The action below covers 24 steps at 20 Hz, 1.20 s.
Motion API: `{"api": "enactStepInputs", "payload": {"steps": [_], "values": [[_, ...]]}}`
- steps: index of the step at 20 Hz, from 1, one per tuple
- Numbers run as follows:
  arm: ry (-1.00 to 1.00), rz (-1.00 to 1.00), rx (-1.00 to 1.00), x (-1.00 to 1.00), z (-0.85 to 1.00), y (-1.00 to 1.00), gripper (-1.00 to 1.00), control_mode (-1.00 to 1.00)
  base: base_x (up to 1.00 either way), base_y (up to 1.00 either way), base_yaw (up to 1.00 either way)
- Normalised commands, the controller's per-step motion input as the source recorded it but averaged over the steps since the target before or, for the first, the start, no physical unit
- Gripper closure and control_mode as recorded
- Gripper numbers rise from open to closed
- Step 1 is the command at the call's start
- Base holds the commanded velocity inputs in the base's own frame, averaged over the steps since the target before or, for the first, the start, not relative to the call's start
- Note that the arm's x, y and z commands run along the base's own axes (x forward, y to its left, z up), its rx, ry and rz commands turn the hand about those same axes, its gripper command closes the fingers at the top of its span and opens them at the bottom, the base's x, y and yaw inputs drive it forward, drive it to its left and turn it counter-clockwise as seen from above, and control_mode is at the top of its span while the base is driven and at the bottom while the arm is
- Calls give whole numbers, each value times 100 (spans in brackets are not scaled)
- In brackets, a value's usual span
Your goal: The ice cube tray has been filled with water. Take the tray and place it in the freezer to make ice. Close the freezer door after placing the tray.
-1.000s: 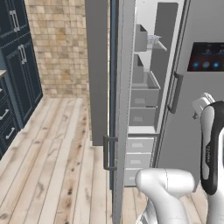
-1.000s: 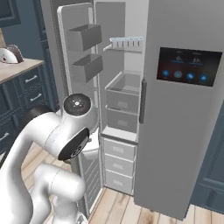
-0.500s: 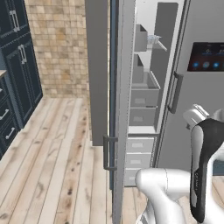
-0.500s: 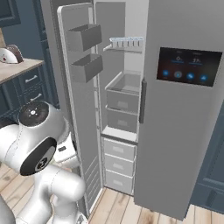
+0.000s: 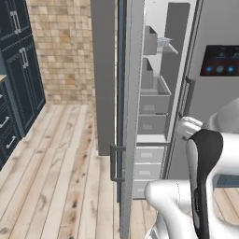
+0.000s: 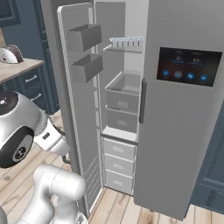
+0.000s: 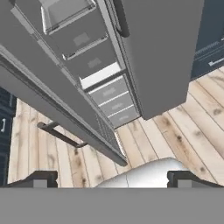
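Tray: ice cube tray [image 6: 126, 42] sits on the freezer's [image 6: 124, 109] top shelf.
Door: freezer door [image 6: 78, 109] stands wide open.
Pincer: pincer [image 7: 111, 180] spread wide, holding nothing.

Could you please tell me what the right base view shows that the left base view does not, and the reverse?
Only the right base view shows the inner face of the freezer door with its two grey bins, plus a counter with an appliance at the left. Only the left base view shows the door's outer side with its dark bar handle and the brick wall. Both show the open freezer, the ice cube tray on its upper shelf, the grey drawers and the neighbouring door's display panel.
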Motion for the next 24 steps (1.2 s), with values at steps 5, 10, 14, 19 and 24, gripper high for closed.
{"api": "enactStepInputs", "payload": {"steps": [5, 10, 14, 19, 24], "values": [[7, 33, -24, 2, 0, 78, -100, -100, 0, 0, 0], [8, 22, -25, 28, 0, 80, -100, -100, 0, 0, 0], [11, 5, -29, 43, 0, 70, -100, -100, 0, 0, 0], [8, 0, -36, 40, -21, 60, -100, -100, 0, 0, 0], [5, 0, -38, 55, -43, 42, -100, -100, 0, 0, 0]]}}
